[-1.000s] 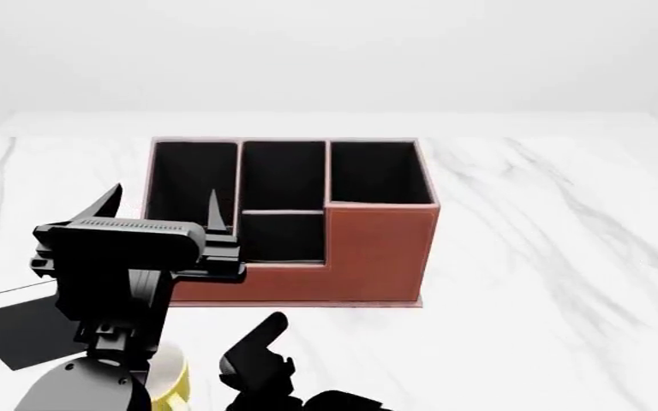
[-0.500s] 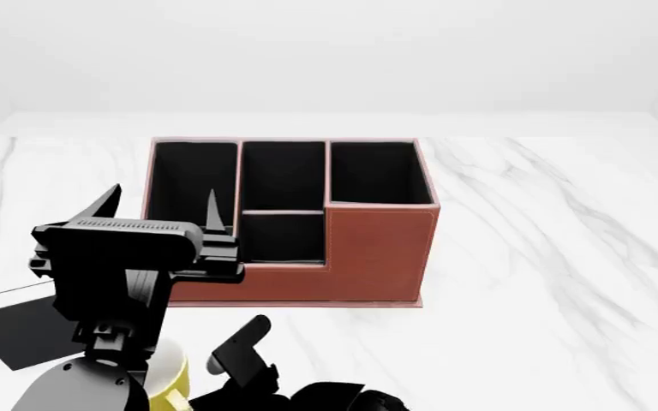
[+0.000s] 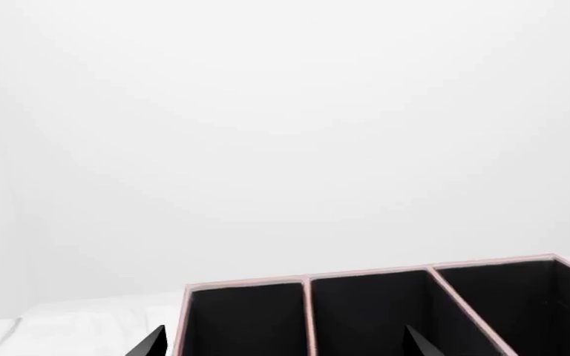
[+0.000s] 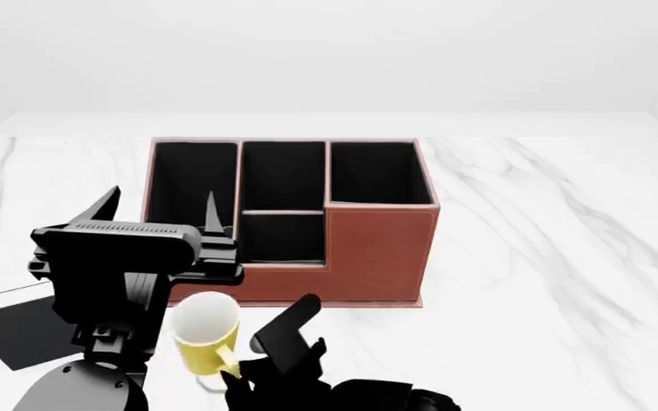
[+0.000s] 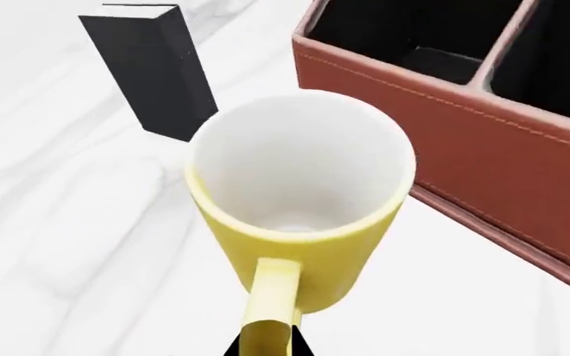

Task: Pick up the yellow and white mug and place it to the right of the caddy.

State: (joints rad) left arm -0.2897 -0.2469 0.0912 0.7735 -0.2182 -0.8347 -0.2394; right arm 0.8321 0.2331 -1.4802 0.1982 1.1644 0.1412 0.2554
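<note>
1. No brand, label or writing can be read on anything in view.
2. The caddy (image 4: pixel 295 223) stands on the white marble tabletop (image 4: pixel 558 257). It is reddish-brown outside and black-lined inside, with its right section taller at the front. All of its compartments that show are empty.
3. The yellow and white mug (image 4: pixel 206 332) is in front of the caddy's left part, upright, its white inside empty. In the right wrist view the mug (image 5: pixel 300 222) is just beside the caddy's front wall (image 5: pixel 483 148), handle toward the camera.
4. The right gripper (image 4: pixel 263 360) pinches the mug's handle; its dark fingertips (image 5: pixel 265 345) show at the handle's lower end.
5. The left gripper (image 4: pixel 158 214) hangs near the caddy's left compartment with its two pointed fingers spread and nothing between them.
6. A black box (image 5: pixel 151 70) stands upright on the tabletop left of the mug, apart from it.
</note>
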